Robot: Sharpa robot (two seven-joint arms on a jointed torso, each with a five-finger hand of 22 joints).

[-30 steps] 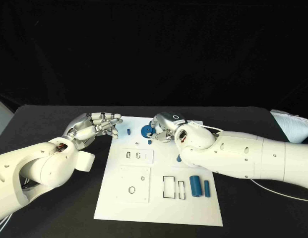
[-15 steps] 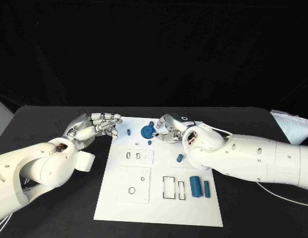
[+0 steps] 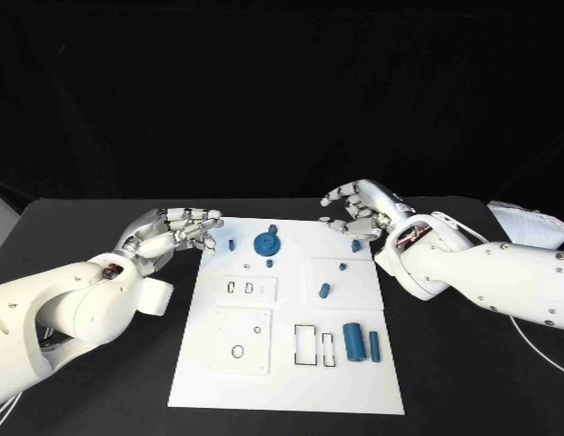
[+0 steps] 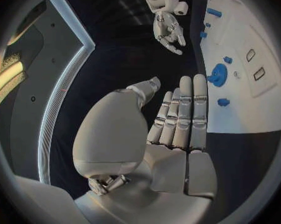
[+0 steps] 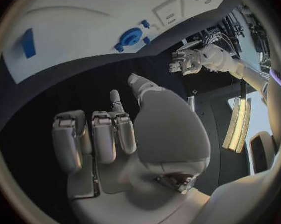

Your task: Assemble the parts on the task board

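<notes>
Task board (image 3: 295, 363) with blue parts (image 3: 355, 340), no legible writing; both hands' fingers (image 3: 192, 221) loosely spread, empty.

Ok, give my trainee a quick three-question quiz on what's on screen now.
1. True or false: the right hand is holding the blue gear.
2. Which part lies nearest the task board's near edge? A) the blue gear B) the large blue cylinder C) the small blue peg
3. Fill in: the left hand sits at the board's far ____ corner.

Key: 1 false, the gear rests on the board, apart from both hands; 2 B; 3 left.
</notes>
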